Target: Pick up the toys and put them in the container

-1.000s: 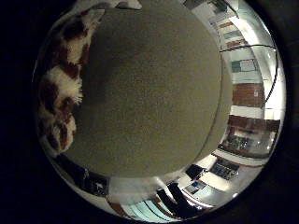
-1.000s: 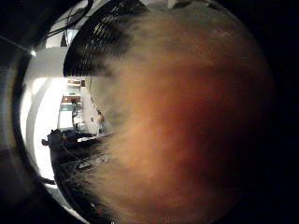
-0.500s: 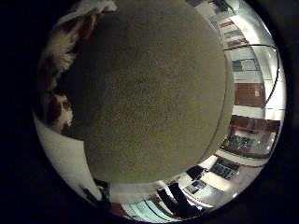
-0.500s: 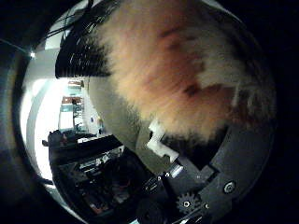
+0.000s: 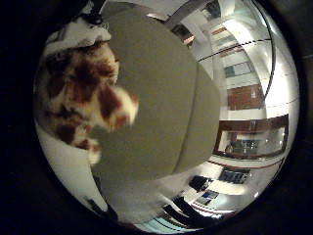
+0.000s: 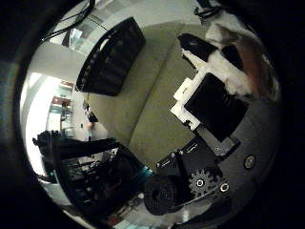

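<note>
Toy: a plush toy (image 5: 85, 105) with white fur and reddish-brown patches. In the little finger side view it fills the upper left of the frame, so it is close to the palm. In the thumb side view the same fur shows at the upper right edge, just behind the hand's finger.

Hand: the right hand (image 6: 209, 107) shows in the thumb side view as white and black segments that run from the lower right, where a small gear sits, up to a black fingertip near the top centre. The finger is bent over towards the toy and its upper part lies against the fur. The other fingers show in white at the left edge of the little finger side view, above and below the toy, so the hand is clamped round the toy.

Toy relative to hand: beside the palm, between the bent finger and the edge of the view, touching the finger.

Surface: a grey-green mat (image 5: 161, 112) spreads behind the toy across the centre of the little finger side view. The toy hangs above it.

Container: a black slatted container (image 6: 109, 59) stands on the mat in the upper left of the thumb side view, well apart from the toy and hand.
</note>
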